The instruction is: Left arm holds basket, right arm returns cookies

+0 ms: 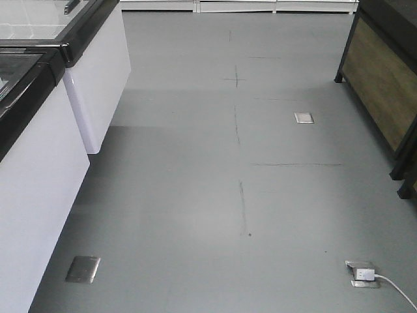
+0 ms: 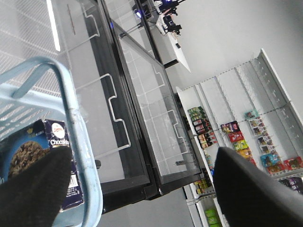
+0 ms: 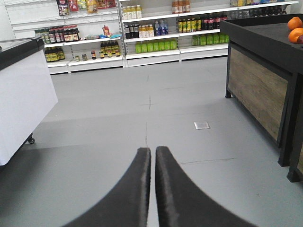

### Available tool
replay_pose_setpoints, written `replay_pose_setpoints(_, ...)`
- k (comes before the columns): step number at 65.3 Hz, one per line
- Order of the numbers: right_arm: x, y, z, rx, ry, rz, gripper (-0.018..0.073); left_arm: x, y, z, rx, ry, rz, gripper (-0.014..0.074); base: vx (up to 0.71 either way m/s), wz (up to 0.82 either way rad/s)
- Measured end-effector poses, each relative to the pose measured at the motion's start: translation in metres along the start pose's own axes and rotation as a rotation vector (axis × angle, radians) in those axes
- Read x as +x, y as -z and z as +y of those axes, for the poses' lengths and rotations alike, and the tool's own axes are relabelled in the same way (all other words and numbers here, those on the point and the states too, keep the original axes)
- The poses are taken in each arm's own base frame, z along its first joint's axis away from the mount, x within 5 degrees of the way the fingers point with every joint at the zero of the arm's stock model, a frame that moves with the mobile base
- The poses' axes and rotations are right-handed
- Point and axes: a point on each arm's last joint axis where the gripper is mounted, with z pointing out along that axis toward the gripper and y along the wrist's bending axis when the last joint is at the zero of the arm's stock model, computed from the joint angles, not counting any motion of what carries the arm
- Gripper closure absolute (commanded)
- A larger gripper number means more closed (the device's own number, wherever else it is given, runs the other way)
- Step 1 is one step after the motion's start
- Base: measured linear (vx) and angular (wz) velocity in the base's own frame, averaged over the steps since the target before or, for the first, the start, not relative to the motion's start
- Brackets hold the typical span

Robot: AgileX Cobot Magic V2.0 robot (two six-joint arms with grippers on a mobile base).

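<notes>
In the left wrist view the light blue basket (image 2: 79,142) fills the lower left, one arched handle (image 2: 28,70) curving above it. The dark navy cookies carton (image 2: 56,137) lies inside it, showing a chocolate-chip cookie picture and a barcode. My left gripper (image 2: 142,153) is open, its black fingers (image 2: 33,189) far apart. One finger overlaps the carton and the basket rim passes just beside it; I cannot tell whether they touch. My right gripper (image 3: 153,149) is shut with only a thin slit between its fingers, holding nothing and pointing along the grey floor. No arm appears in the front view.
White chest freezers (image 1: 39,169) with black-framed glass lids (image 2: 142,94) line the left. A wood-panelled stand (image 1: 384,85) with oranges (image 3: 295,28) is on the right. Bottle shelves (image 3: 151,33) stand at the far end. A floor socket with a plug (image 1: 361,272) and a metal plate (image 1: 83,268) lie near.
</notes>
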Motion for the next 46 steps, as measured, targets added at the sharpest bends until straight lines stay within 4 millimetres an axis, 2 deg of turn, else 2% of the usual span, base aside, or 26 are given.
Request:
replay_pose_setpoints(14, 0.000, 0.000, 0.000, 0.000, 0.000, 0.000, 0.0562, 0.007, -0.024, 0.014, -0.102, 0.111, 0.047, 0.0048, 0.00, 0.00)
replay_pose_setpoints(33, 0.000, 0.000, 0.000, 0.000, 0.000, 0.000, 0.0562, 0.014, -0.049, 0.029, -0.180, 0.133, 0.078, 0.0048, 0.00, 0.00)
replay_pose_setpoints(46, 0.000, 0.000, 0.000, 0.000, 0.000, 0.000, 0.0562, 0.013, -0.060, 0.029, -0.134, 0.114, 0.056, 0.0049, 0.00, 0.00)
